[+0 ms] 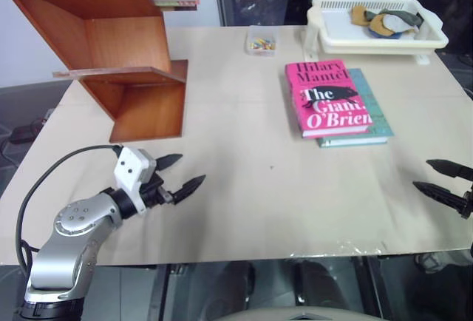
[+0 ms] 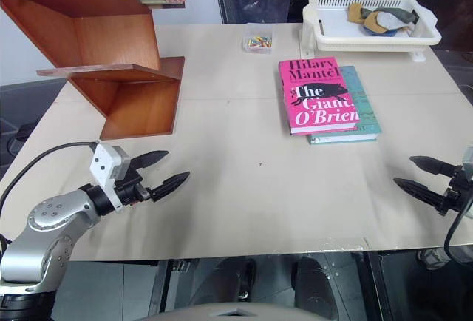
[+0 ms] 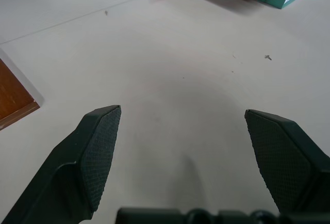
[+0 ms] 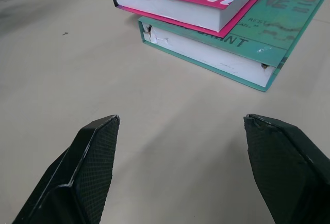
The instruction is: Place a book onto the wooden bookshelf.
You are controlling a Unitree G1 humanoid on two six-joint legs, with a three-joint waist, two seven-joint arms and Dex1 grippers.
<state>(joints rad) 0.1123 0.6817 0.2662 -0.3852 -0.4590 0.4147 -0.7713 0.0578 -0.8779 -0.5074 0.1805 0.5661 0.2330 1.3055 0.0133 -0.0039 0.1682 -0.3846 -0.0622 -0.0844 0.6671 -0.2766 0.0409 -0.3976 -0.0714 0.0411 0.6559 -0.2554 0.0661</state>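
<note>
Your pink book (image 1: 327,96), lettered "Hilary Mantel The Giant, O'Brien", lies flat atop a teal book (image 1: 372,117), just before the white basket (image 1: 373,36). The wooden bookshelf (image 1: 111,47) stands well apart from it. Both your left gripper (image 1: 179,175) and right gripper (image 1: 442,179) are spread wide, grasping nothing.

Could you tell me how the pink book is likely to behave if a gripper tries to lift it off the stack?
The pink book lies flat on a teal book, so a push would probably slide it across that cover rather than tip it. It looks thick, likely fairly heavy, and would hardly flex if held by one edge. Its overhanging edge, clear in the right wrist view, probably offers a place to pinch.
</note>
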